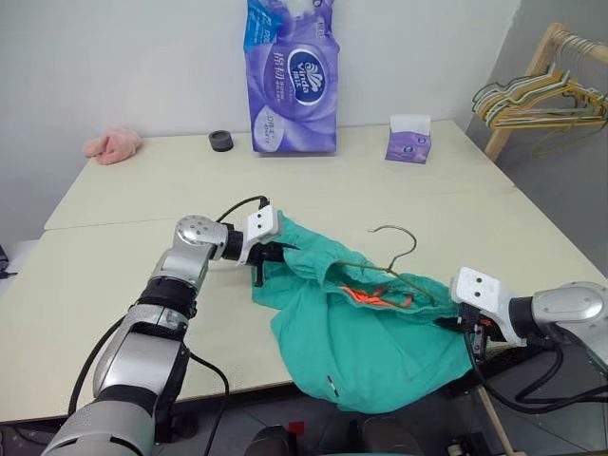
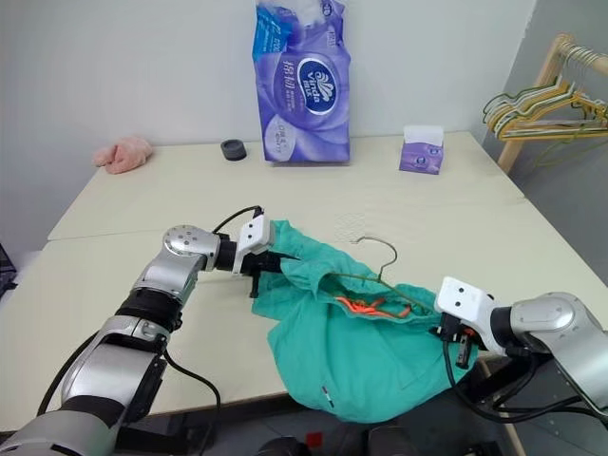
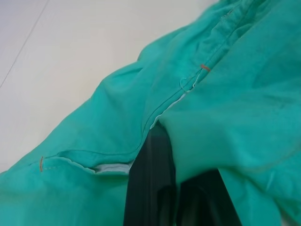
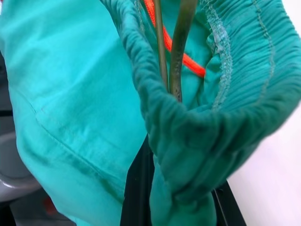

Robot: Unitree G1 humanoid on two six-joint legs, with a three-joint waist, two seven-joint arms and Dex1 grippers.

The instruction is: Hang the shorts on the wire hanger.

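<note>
The right gripper [image 2: 454, 344] is pinched closed on the gathered waistband of the shorts [image 1: 380, 351] at their right end; in the right wrist view its black fingers [image 4: 136, 188] stand on either side of the bunched elastic, and two thin rods of the wire hanger [image 4: 176, 52] rise out of the waistband just beyond them, with an orange drawstring [image 4: 188, 61] crossing behind. The left gripper [image 1: 258, 271] sits at the opposite, left end of the shorts; its dark fingers [image 3: 150, 188] are buried under folds of teal cloth near a seam, and they are clamped on the fabric.

Between the two grippers the shorts lie stretched across the near edge of the table [image 1: 142, 275], their long axis running from the left gripper down and to the right toward the right gripper. The lower part of the fabric hangs over the table's front edge. The hanger lies inside the open waistband along the same line, its hook [image 1: 397, 242] sticking out of the cloth and pointing away from the robot, toward the back of the table.

Farther back stand a purple tissue pack [image 1: 293, 81], a small purple tissue box [image 1: 408, 140], a black roll [image 1: 220, 141] and a pink cloth [image 1: 114, 144]. Pale hangers [image 1: 537, 100] hang from a wooden rack at far right.
</note>
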